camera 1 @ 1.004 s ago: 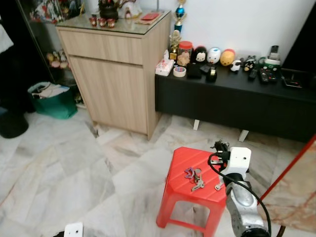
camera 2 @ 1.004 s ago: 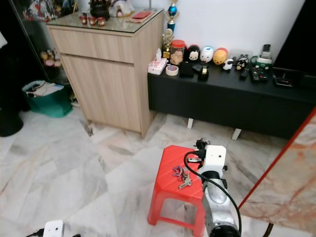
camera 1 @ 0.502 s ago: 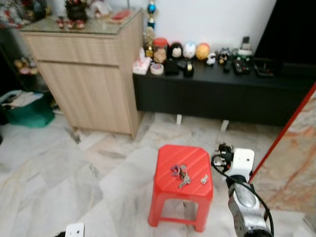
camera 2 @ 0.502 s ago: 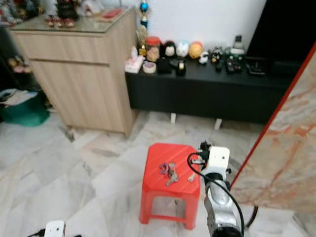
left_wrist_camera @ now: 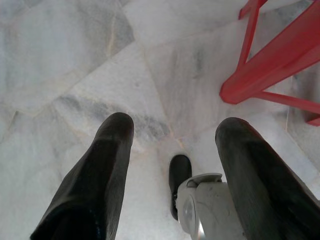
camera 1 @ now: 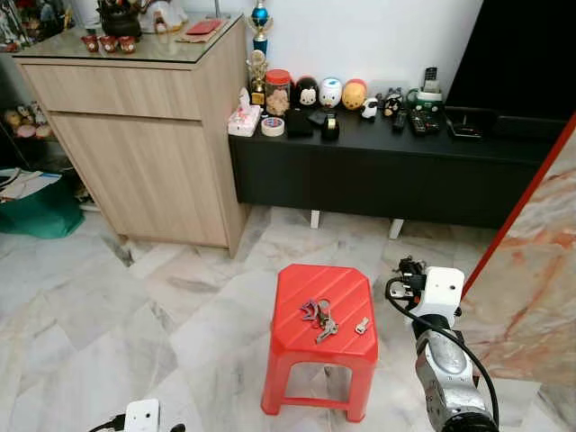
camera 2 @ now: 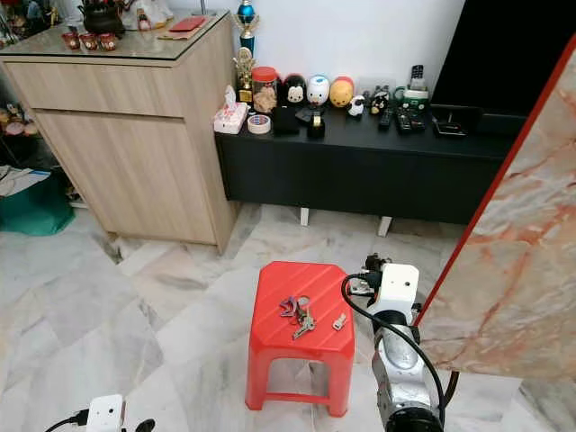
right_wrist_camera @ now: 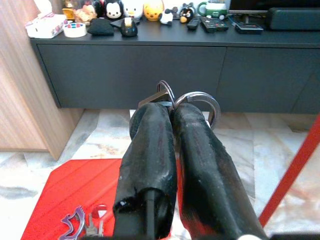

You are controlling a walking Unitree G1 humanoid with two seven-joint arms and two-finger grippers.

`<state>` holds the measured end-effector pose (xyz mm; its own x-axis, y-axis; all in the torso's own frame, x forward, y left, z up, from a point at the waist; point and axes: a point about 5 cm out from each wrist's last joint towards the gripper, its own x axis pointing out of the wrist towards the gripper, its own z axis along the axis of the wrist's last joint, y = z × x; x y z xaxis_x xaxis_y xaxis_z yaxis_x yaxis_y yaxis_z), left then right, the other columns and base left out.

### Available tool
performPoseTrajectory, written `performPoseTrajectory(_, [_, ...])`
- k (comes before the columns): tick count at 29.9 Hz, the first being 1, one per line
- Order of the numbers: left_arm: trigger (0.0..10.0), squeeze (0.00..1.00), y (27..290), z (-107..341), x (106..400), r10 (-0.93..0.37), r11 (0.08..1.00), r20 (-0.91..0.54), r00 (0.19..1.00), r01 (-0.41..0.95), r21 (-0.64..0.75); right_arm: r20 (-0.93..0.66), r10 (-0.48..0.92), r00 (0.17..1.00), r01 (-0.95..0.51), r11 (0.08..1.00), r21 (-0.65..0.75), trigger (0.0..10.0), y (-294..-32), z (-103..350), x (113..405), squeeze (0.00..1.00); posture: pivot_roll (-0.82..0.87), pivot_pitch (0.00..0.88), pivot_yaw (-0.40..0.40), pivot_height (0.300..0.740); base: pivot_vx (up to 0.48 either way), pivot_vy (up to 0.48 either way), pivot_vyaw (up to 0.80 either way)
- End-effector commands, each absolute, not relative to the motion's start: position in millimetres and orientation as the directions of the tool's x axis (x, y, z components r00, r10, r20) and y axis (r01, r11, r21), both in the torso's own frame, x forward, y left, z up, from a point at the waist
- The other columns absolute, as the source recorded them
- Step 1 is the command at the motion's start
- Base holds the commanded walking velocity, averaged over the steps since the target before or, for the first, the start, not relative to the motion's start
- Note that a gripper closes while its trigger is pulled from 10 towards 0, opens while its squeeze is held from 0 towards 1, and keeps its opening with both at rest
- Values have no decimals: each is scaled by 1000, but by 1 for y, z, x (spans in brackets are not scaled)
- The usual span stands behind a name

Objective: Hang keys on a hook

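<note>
Camera has swung since a second ago: stool sat low right against the arm then, now it sits centre frame with the whole black cabinet in view; bunch of keys on the stool has not shifted on the seat. Near: left gripper [left_wrist_camera: 170,150] hangs idle low by the marble floor [camera 1: 108,306], fingers wide apart, nothing between them. Right gripper [right_wrist_camera: 172,107] is raised just beside the red stool [camera 1: 310,364], fingers pressed together on a key ring [right_wrist_camera: 200,102] with a flat key poking out at the tips, so it holds one set of keys. On the stool seat: one bunch of keys [camera 1: 318,317] with a purple tag, and one small separate key [camera 1: 363,325] just beside it, towards the right arm. Further back: one wooden cupboard [camera 1: 153,144] on the left, one long black cabinet [camera 1: 387,171] against the wall, a row of small figures and jars on its top, roughly ten items, too small to count exactly. One green bag [camera 1: 40,202] at far left, one marbled panel [camera 1: 540,270] at right. Step, my read: keys already picked, carry phase. No hook visible in any view, so next move likely calls for turning or walking to find the hook, then lining the ring up over it. Risk: ring is gripped only at the tips and could slip.
</note>
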<state>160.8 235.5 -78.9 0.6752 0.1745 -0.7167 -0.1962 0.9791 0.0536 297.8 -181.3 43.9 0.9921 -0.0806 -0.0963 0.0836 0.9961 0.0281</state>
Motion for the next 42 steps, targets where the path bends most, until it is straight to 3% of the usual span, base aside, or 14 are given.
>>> performPoseTrajectory(1, [10000,0,236,-79,159,173,981,-719,673,-186,63,-93,-80,992,82,996,24,10000,-181,45,299,0,27,0,-28,740,0,-262,0])
performPoseTrajectory(24, [10000,0,235,-77,164,171,981,-699,695,-182,59,-112,-109,988,113,993,36,10000,-183,42,298,0,30,0,-26,740,0,-274,0])
performPoseTrajectory(32, [10000,0,234,-76,165,170,981,-694,699,-184,55,-113,-106,988,111,993,37,10000,-183,41,298,0,30,0,-26,740,0,-286,-639])
performPoseTrajectory(42, [10000,0,234,-77,165,175,980,-697,695,-190,57,-96,-104,990,107,994,30,10000,-181,45,301,0,25,0,-25,740,0,-112,0])
